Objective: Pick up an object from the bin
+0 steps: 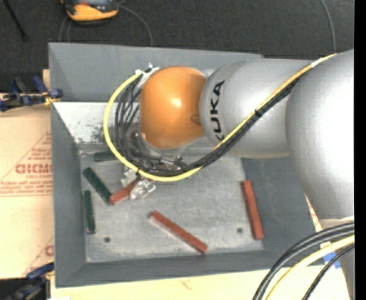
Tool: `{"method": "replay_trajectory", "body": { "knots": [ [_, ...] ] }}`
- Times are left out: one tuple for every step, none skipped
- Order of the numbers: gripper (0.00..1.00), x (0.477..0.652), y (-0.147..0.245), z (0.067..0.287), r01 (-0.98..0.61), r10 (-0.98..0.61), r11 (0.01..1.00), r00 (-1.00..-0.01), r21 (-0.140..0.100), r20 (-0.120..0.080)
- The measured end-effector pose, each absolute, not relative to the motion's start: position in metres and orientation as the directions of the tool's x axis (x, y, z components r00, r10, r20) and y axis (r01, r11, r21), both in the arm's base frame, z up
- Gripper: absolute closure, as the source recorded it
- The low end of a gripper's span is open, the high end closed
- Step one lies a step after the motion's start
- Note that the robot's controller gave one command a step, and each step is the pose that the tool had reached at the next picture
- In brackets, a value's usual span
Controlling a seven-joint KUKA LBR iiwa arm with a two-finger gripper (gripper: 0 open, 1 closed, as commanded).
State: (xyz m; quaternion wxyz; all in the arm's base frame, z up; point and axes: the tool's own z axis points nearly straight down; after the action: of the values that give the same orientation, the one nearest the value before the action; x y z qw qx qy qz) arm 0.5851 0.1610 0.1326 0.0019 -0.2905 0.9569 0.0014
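Claw [138, 187] mostly hidden beneath orange wrist cover [170, 108].

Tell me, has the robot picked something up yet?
Not yet. Done: the hand is down in the bin. In hand: it sits at a short red stick near the left wall, beside a dark green stick; whether it grips it is unclear. Left: lifting one out. A long red stick lies flat mid-bin.

Grey bin [195, 199] floor — red sticks [177, 232] and dark green sticks [89, 211] lie scattered.
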Motion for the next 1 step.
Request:
{"method": "replay_trajectory", "body": {
  "knots": [
    [1.0, 0.5852, 0.1606, 0.1325, -0.552, -0.552, 0.834, -0.834, 0.002, -0.003]
  ]
}}
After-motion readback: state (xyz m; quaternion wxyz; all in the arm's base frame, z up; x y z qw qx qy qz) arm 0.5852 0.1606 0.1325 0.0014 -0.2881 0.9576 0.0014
